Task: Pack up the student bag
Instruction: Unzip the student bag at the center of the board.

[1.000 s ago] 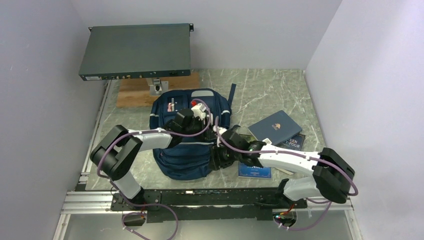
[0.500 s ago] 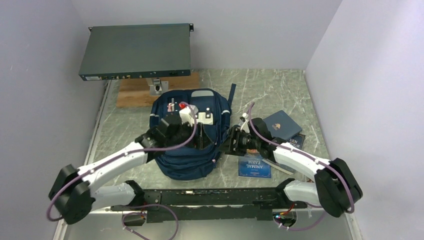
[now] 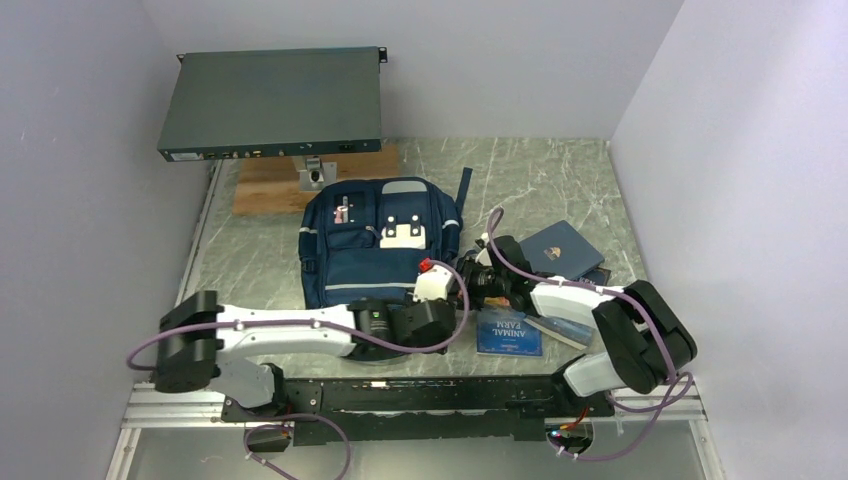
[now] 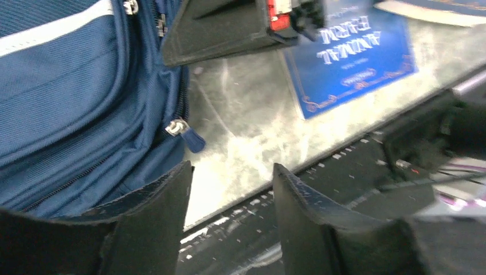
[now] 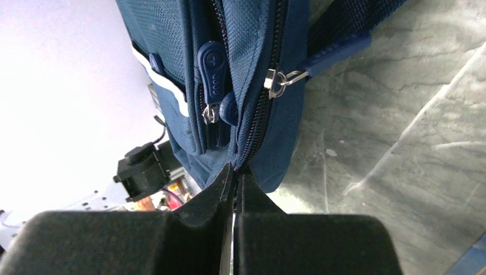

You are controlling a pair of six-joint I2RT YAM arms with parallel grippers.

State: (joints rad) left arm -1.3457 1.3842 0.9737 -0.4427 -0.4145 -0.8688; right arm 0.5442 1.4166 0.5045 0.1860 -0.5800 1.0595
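The navy student bag [image 3: 375,255] lies flat on the marble table, front pocket up. My right gripper [image 3: 468,280] is at the bag's right side. In the right wrist view its jaws [image 5: 235,167] are shut, tips pinching the bag's zip seam [image 5: 252,132] just below a metal zipper pull [image 5: 275,80]. My left gripper [image 3: 438,312] hovers low at the bag's near right corner. It stands open [image 4: 232,166] with only bare table and the near rail between its fingers. A zipper pull [image 4: 183,130] on the bag [image 4: 69,103] lies just beyond its left finger.
A blue "Animal Farm" book [image 3: 508,332] lies right of the bag, also in the left wrist view [image 4: 349,57]. A dark blue book [image 3: 555,250] rests on another farther right. A grey rack unit [image 3: 270,100] on a wooden board [image 3: 265,185] stands at the back.
My left arm swung from over the bag's top down to its near right corner. My right gripper moved onto the bag's right edge and closed there.
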